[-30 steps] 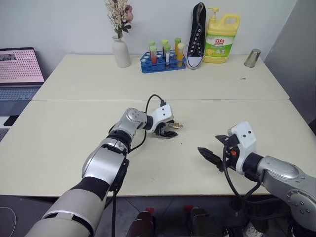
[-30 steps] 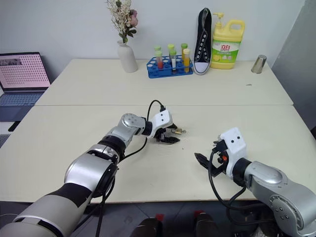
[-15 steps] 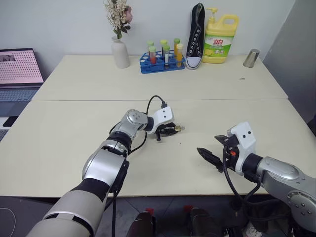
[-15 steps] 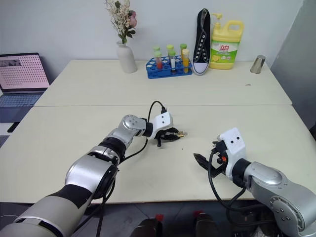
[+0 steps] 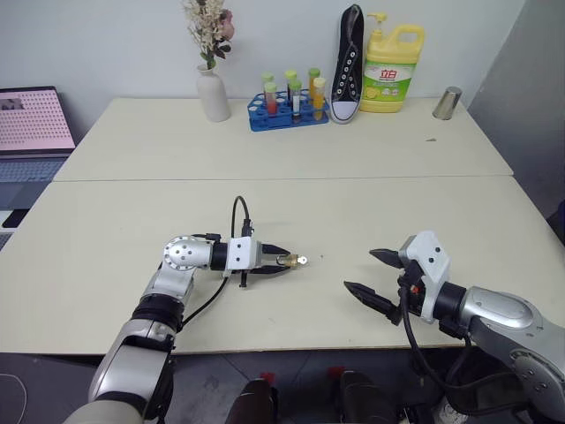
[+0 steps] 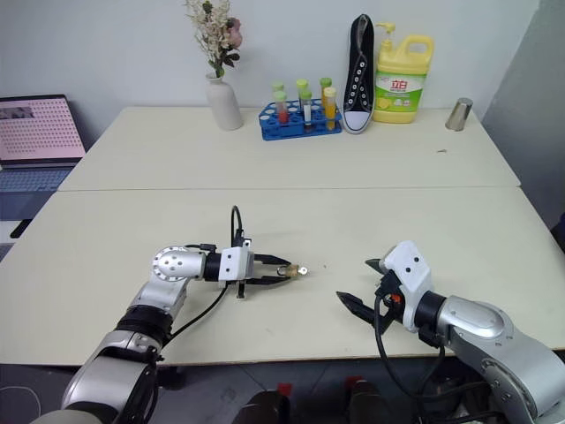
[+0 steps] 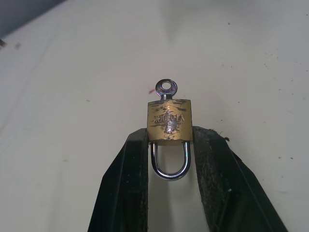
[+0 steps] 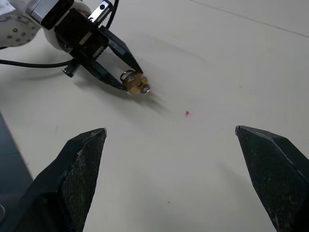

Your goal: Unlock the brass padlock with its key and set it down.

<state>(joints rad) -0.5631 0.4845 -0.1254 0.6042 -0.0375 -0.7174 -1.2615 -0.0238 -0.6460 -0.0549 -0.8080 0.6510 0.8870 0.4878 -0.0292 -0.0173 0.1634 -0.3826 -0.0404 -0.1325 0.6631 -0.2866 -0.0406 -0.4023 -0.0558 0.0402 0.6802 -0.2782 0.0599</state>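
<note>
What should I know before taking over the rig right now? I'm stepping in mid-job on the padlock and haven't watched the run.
Left gripper: shut on the brass padlock, fingers clamping the body's sides, held just above the table.
Right gripper: open, empty, a short way to the right of the padlock and pointing toward it.
Key: seated in the padlock's keyhole, its head sticking out away from the left gripper.
Shackle: looks closed, both legs in the body.
Done: padlock picked up, key in.
Left: right gripper takes the key head and turns it, shackle opens, padlock gets set down.
</note>
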